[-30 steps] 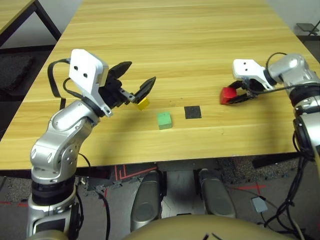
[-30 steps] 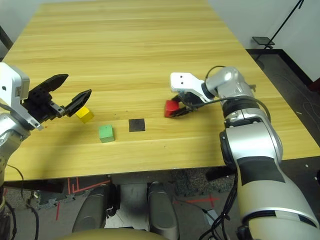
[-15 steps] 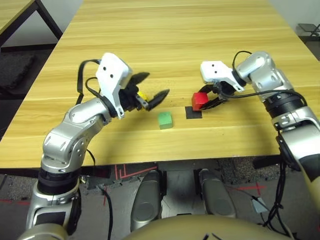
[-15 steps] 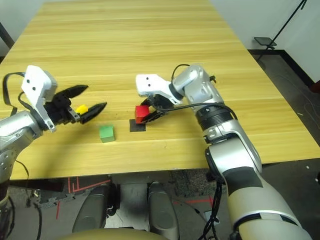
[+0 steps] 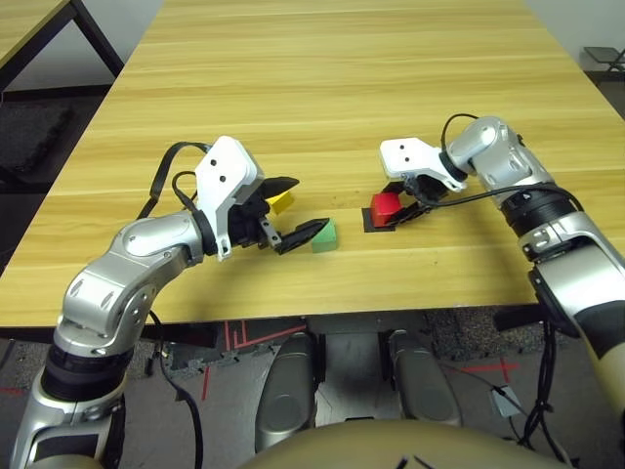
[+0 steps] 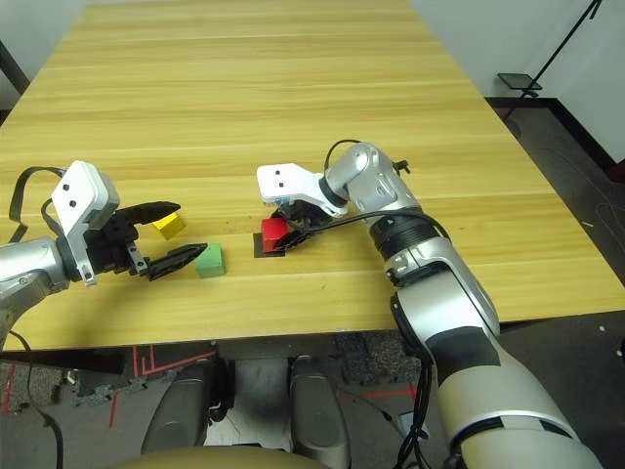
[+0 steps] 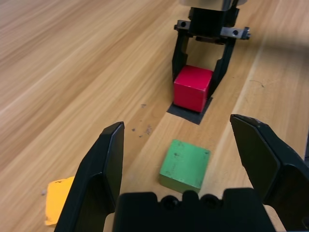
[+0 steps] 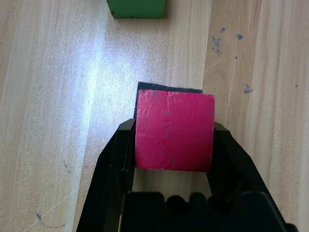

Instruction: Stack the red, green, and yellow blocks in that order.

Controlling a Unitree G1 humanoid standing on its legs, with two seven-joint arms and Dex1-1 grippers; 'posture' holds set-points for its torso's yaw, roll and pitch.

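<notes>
While right gripper (image 8: 174, 154) pinches red block (image 8: 175, 130), left gripper (image 5: 291, 210) gapes.

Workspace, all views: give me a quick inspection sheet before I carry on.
Surface: wooden table, with a flat black patch under the red block.
Job's things: red block on the patch; green block beside it, toward the robot's left; yellow block past the green one, apart from it. Nothing stacked yet.
Clutter: nothing seen.
Grippers: right pincer shut on the red block; left pincer open, aimed at the green block, not touching it.
Cables: black cables along both forearms; more on the floor.
Surroundings: another table's edge at the robot's left.
</notes>
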